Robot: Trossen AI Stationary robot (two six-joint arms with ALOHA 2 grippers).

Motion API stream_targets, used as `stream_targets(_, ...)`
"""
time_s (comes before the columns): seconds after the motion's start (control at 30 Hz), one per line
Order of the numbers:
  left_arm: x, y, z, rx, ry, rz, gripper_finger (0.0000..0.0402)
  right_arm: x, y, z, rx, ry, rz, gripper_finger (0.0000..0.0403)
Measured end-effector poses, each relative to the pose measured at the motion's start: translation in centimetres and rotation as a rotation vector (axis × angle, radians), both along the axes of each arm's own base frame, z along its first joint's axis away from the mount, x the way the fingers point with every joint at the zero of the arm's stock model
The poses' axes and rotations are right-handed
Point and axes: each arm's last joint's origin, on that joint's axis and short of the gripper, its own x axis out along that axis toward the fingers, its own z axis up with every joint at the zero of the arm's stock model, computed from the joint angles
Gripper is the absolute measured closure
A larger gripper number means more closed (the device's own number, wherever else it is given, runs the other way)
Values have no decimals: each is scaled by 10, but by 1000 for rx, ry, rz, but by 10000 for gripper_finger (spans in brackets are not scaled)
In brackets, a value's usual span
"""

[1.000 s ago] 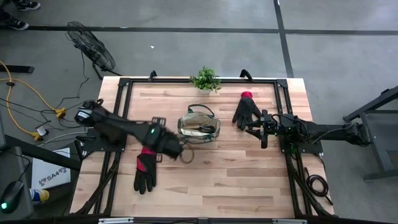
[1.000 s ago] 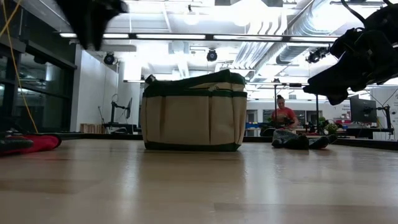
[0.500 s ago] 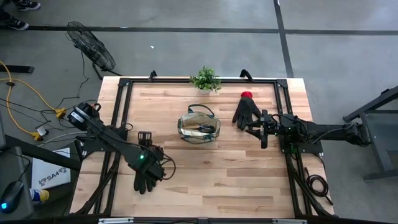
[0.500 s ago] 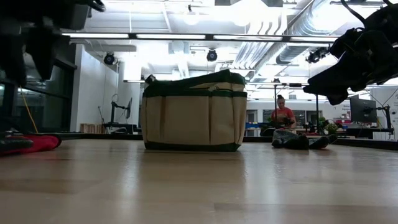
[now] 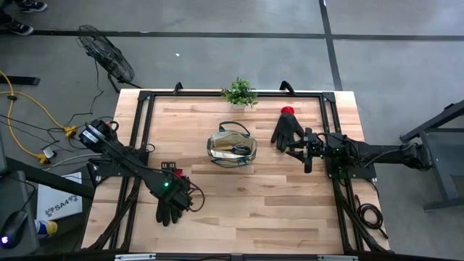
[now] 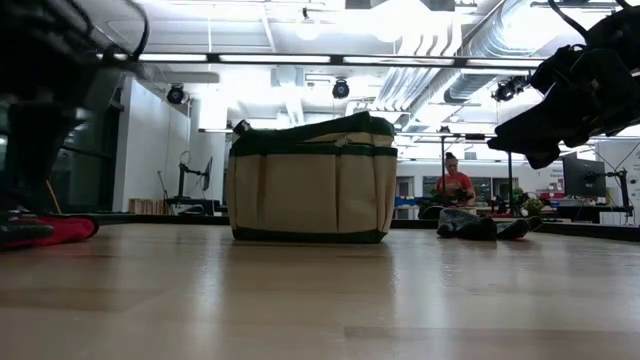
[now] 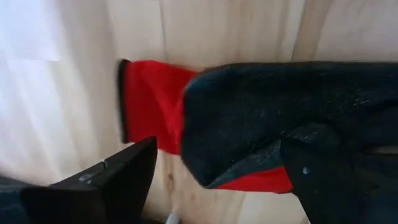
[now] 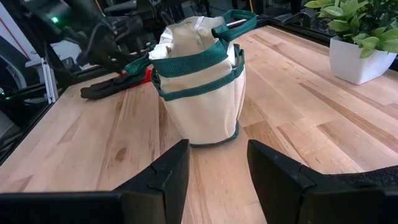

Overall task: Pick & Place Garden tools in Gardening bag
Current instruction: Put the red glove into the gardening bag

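A black glove with a red cuff (image 5: 168,210) lies flat on the table at the near left; it also shows in the left wrist view (image 7: 261,118). My left gripper (image 5: 171,190) is low over its cuff end, open, one finger by the cuff and the other over the palm. The olive-khaki bag (image 5: 232,148) stands upright mid-table. A second black glove (image 5: 288,129) lies flat to the bag's right. My right gripper (image 5: 308,148) is open and empty beside that glove and faces the bag (image 8: 199,81). My left gripper comes at the glove from above, pointing down. Its open fingers (image 7: 106,180) stand apart along the glove, from cuff to palm. I cannot tell whether they touch it. The glove lies flat on the table.
A small potted plant (image 5: 239,93) stands at the far edge behind the bag. Bare wood lies between the bag and the near edge. Black frame rails run along the table's left and right sides. A person shows far off in the room (image 6: 456,185).
My left gripper has gone from beside the bag toward the table's near left. It has come down over the near-left glove's cuff end. The glove, the bag and my right arm have kept still.
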Motion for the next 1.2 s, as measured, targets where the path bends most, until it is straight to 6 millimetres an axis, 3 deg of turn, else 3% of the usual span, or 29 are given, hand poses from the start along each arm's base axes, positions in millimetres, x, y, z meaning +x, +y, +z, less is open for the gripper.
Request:
stream_targets(0.27,-15,7,-31,-74,52,-8,65,0,0,0,0,0,0,249)
stream_targets(0.73,-28,14,-65,-217,12,-85,66,0,0,0,0,0,0,249)
stream_targets(1.2,-27,14,-67,-205,-21,-47,73,0,0,0,0,0,1,249)
